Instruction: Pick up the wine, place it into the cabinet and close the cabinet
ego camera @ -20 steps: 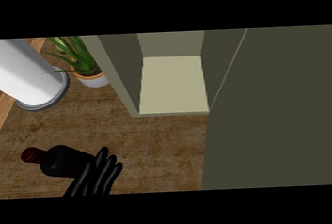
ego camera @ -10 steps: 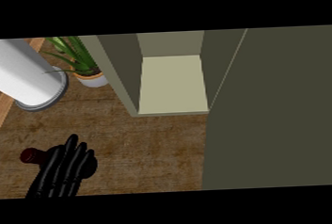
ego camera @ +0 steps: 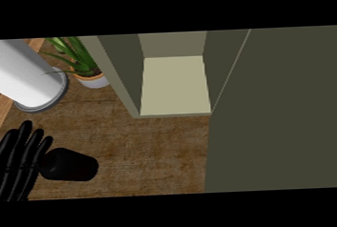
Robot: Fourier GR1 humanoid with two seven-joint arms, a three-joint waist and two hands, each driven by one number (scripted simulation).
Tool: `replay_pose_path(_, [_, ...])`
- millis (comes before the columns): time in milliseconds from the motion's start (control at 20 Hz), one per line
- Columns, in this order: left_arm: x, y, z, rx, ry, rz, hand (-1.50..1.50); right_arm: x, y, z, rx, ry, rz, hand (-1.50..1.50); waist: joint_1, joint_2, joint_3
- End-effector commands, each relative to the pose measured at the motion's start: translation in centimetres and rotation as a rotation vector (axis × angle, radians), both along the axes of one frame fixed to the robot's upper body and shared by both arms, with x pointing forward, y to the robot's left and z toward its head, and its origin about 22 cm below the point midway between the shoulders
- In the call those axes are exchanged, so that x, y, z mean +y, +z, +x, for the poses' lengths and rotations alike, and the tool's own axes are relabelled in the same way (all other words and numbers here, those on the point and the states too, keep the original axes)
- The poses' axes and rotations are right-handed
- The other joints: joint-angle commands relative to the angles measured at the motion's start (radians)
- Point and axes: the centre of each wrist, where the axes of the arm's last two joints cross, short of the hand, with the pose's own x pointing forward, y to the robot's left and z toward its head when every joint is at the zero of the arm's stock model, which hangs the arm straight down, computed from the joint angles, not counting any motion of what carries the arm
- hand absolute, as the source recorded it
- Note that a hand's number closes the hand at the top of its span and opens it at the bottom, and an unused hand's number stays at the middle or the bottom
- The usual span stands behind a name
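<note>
- The wine bottle (ego camera: pixel 69 163) is on the brown wood counter (ego camera: pixel 152 154), near the bottom left of the view.
- The bottle is black. It looks like a short round lump from up here, and I cannot tell if it stands up or lies down.
- The left hand (ego camera: pixel 15 162) is black too. It comes in from the bottom left corner, just to the left of the bottle.
- Its fingers (ego camera: pixel 24 141) are straight and close together, and they point up the view. They are not curled round anything, so the hand holds nothing.
- The right edge of the hand meets the left side of the bottle. I cannot tell if it really touches the bottle or is only above it.
- The right hand does not show.
- The cabinet (ego camera: pixel 120 74) is open, at the top middle of the view. It is dark green-grey outside.
- Inside it is a pale shelf (ego camera: pixel 174 84) with nothing on it.
- The cabinet door (ego camera: pixel 284 110) is swung open. It is a big dark flat shape that fills the right side of the view.
- The bottle is well apart from the cabinet, down and to the left of it, out on the counter.
- A big white tube (ego camera: pixel 21 74) stands at the top left on a round grey base.
- A green plant (ego camera: pixel 75 55) in a small pale pot sits between the white tube and the cabinet.
</note>
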Motion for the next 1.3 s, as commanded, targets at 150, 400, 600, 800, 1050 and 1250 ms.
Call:
replay_pose_path(150, [2.1, 2.9, -3.2, -0.108, -0.001, -0.059, -1.50, -1.0, 3.4, -3.7, -0.074, 0.012, 0.015, -1.50, 0.002, -0.001, -0.001])
replay_pose_path(400, [3.7, 1.4, -0.4, -0.086, 0.021, -0.051, -1.50, -0.9, 4.2, -4.0, -0.074, 0.013, 0.031, -1.50, -0.005, 0.004, -0.002])
replay_pose_path(600, [5.7, -0.6, -0.3, -0.056, 0.056, -0.071, -1.50, -1.0, 4.0, -4.1, -0.070, 0.024, 0.034, -1.50, -0.004, 0.002, -0.002])
replay_pose_path(800, [6.8, -2.8, -0.6, 0.000, 0.044, -0.074, -1.50, -1.1, 4.1, -3.8, -0.079, 0.007, 0.037, -1.50, 0.001, 0.003, -0.001])
replay_pose_path(1050, [9.0, -5.9, 0.5, 0.031, 0.020, -0.047, -1.50, -0.5, 4.2, -3.9, -0.077, 0.001, 0.047, -1.50, -0.006, 0.005, -0.001])
replay_pose_path(1250, [10.3, -7.8, 1.3, 0.042, 0.007, -0.051, -1.50, -0.7, 4.4, -4.6, -0.072, 0.021, 0.046, -1.50, -0.015, 0.004, 0.000])
